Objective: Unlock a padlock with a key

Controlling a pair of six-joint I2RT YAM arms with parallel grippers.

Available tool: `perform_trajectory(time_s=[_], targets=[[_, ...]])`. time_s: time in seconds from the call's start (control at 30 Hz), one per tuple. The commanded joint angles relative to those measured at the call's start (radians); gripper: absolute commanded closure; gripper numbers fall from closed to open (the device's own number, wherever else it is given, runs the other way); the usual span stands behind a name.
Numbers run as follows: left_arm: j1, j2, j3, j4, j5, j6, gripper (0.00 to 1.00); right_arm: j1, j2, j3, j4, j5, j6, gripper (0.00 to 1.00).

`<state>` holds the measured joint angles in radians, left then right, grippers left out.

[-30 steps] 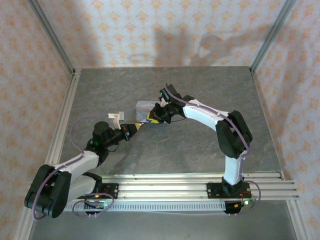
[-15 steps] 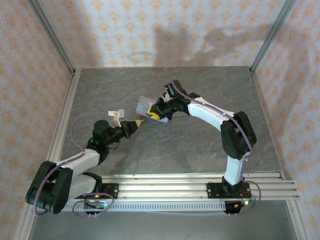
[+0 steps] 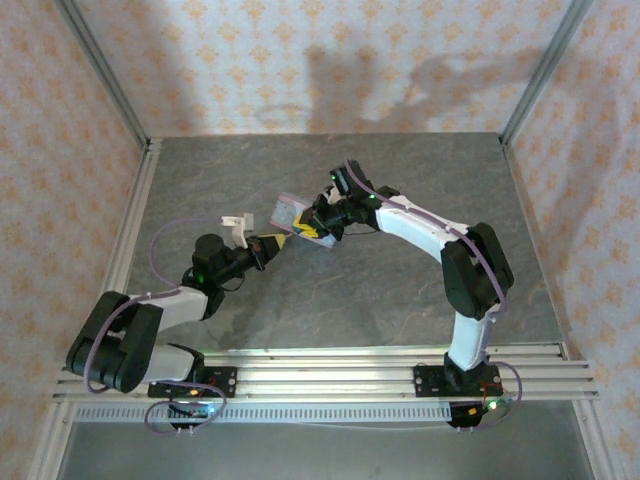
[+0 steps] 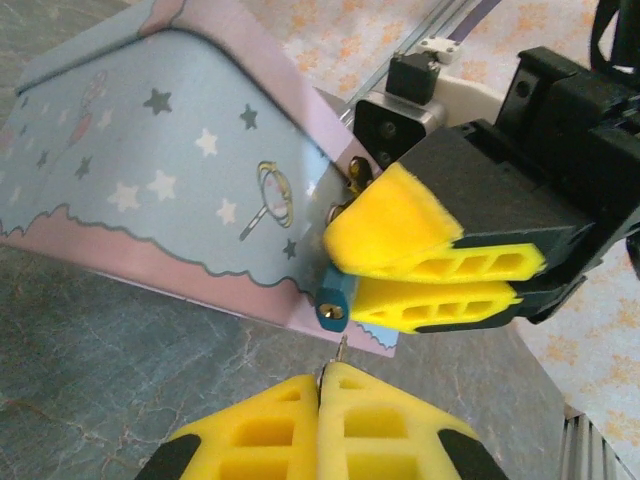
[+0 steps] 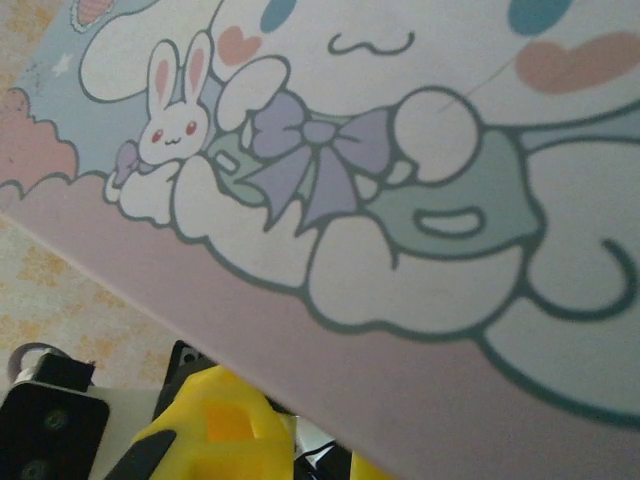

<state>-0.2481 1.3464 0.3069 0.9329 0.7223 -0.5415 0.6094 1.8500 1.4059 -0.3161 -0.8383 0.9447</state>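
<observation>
Left gripper (image 4: 322, 385) is clamped flat, pads together, with just the thin tip of the key (image 4: 343, 350) poking out of the seam. Right gripper (image 4: 350, 272) is nearly closed too. The blue padlock (image 4: 333, 297) sticks out from between its pads, so I read it as pinching the lock. The tin (image 4: 150, 170) hangs off that, tilted with one end off the table (image 4: 100, 340). What matters, from the left wrist view: the lock's brass keyway face points down toward my left fingers. The key tip sits just below it, a touch right of the slot, close but not touching. The key's long axis runs straight out of the left jaws, up-frame. I judge it not quite in line with the lock's own axis, which leans up-right into the right pads. So the left arm is the one to move: small shift left in frame, then push along the key axis. Can't tell the blade's roll against the slot, too small. Risk as I see it: the tip lands on the brass beside the slot and shoves the lock, or the key slides back between my pads. From above, the two grippers meet tip to tip at the tin's near edge.
</observation>
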Motion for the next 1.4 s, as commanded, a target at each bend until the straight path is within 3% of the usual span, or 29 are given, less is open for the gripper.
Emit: perform_trajectory(time_s=[0.0,0.87,1.37], targets=[[0.0,0.034,0.017,0.14,0.003,0.013,1.0,-0.008,-0.043,-0.008,0.064,-0.024,0.029,1.0],[-0.004,0.141,0.052,0.236,0.012,-0.038,1.0,-0.013,-0.04,-0.03,0.125,-0.041,0.09,1.0],[-0.058,0.109,0.054,0.169,-0.088,0.053,1.0,-0.013,-0.038,-0.065,0.193,-0.07,0.151,1.0]])
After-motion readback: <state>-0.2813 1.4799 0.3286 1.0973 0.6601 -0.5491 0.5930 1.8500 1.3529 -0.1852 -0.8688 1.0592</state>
